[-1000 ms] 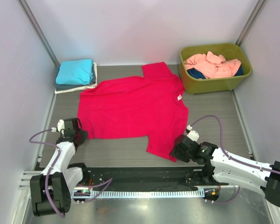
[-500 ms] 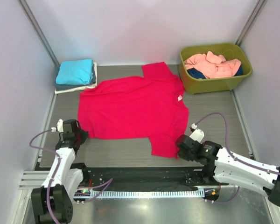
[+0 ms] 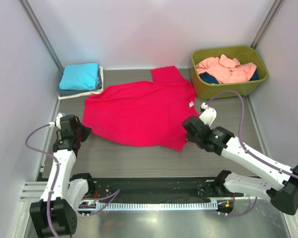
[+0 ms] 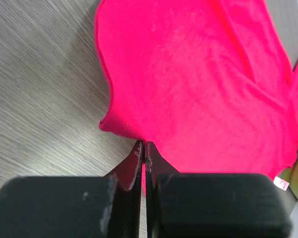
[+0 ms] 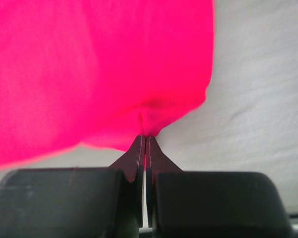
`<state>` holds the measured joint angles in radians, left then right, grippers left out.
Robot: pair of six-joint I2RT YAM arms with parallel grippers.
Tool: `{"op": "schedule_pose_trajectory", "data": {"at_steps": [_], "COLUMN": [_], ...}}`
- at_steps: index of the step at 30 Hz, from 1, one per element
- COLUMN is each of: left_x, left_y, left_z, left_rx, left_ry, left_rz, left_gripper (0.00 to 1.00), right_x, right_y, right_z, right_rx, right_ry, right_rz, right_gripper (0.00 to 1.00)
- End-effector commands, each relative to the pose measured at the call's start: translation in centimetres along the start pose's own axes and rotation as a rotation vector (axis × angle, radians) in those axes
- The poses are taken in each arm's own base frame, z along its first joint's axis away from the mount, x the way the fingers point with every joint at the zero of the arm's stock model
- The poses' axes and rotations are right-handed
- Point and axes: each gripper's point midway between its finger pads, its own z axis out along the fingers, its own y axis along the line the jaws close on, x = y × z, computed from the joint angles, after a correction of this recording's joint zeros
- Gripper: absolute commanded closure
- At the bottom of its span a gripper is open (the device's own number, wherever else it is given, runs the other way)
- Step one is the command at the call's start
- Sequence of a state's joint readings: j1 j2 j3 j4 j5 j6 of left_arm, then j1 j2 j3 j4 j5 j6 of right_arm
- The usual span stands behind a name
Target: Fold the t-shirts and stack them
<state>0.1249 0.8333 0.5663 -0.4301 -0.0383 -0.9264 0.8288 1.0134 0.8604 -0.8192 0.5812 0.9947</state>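
Shirt (image 3: pixel 139 111), soft crimson cloth, lies collar-right on grained surface (image 3: pixel 119 158); my left and right jaws clamp its near corners.

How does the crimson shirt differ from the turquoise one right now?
The crimson shirt lies spread open mid-table; the turquoise shirt is folded atop the far-left stack. The left gripper and right gripper pinch the crimson shirt's near edge; nothing touches the turquoise shirt. Both are plain solid colours.
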Motion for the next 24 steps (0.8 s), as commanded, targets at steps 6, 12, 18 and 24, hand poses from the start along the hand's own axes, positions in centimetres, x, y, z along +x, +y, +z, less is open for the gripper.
{"op": "schedule_pose_trajectory", "data": {"at_steps": [6, 12, 18, 24], "left_x": [-1.3, -2.8, -3.7, -4.5], "left_y": [-2.3, -3.4, -3.8, -4.1], "left_z": [2.2, 4.3, 6.6, 9.3], "left_rx": [-0.009, -0.035, -0.078, -0.138], "left_ry": [0.047, 0.043, 0.064, 0.094], "left_rz": [0.02, 0.013, 0.002, 0.007], "left_gripper": [1.0, 1.0, 1.0, 1.0], "right_x": [-10.4, -14.0, -17.1, -19.8], "right_y": [3.4, 5.9, 6.8, 7.6], "right_z": [2.5, 5.1, 8.4, 11.8], "right_rx": [-0.007, -0.001, 0.032, 0.047], "right_ry": [-0.165, -0.179, -0.179, -0.181], "right_rz": [-0.024, -0.056, -0.05, -0.041], "right_gripper": [0.99, 0.99, 0.99, 0.99]}}
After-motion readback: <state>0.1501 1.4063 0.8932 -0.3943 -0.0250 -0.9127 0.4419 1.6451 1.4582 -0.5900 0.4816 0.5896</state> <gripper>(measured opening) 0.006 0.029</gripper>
